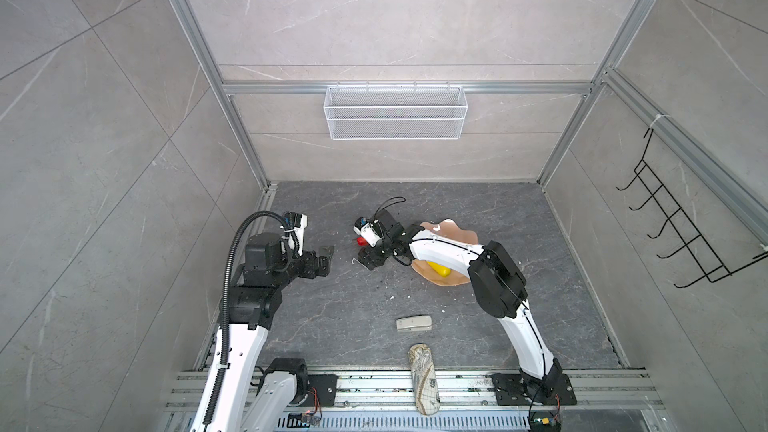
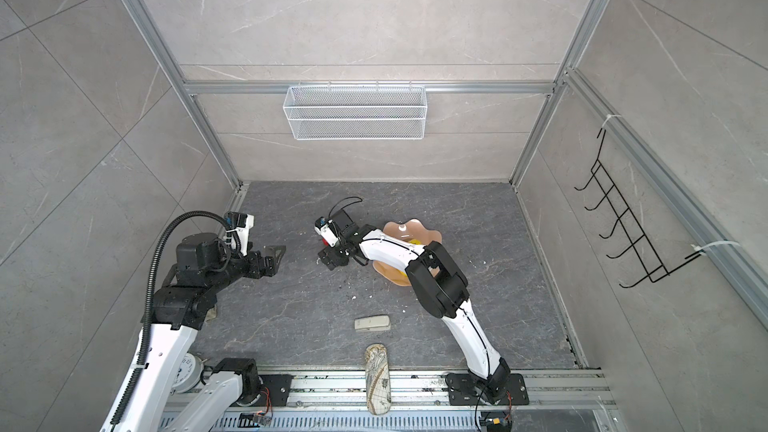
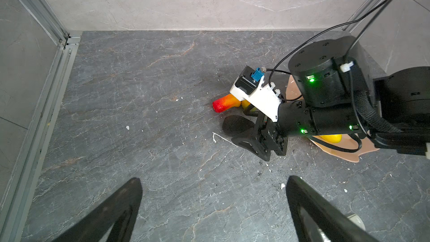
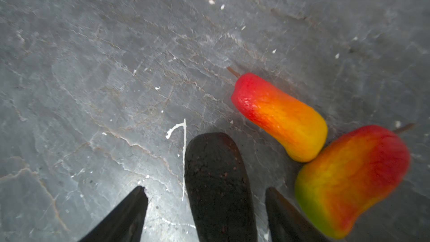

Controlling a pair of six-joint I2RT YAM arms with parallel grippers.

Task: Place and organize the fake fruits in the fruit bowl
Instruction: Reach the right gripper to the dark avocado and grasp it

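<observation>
My right gripper is down at the floor, open, a finger on each side of a black-brown oval fruit with a gap at both sides. Two red-orange-yellow fruits lie touching each other just beside it. In both top views this gripper sits left of the pale pink fruit bowl, and the arm hides most of the bowl. A yellow fruit lies in the bowl. My left gripper hovers open and holds nothing, to the left of the fruits.
A beige stapler-like block and a map-patterned case lie near the front edge. A white wire-mesh basket hangs on the back wall, a black hook rack on the right wall.
</observation>
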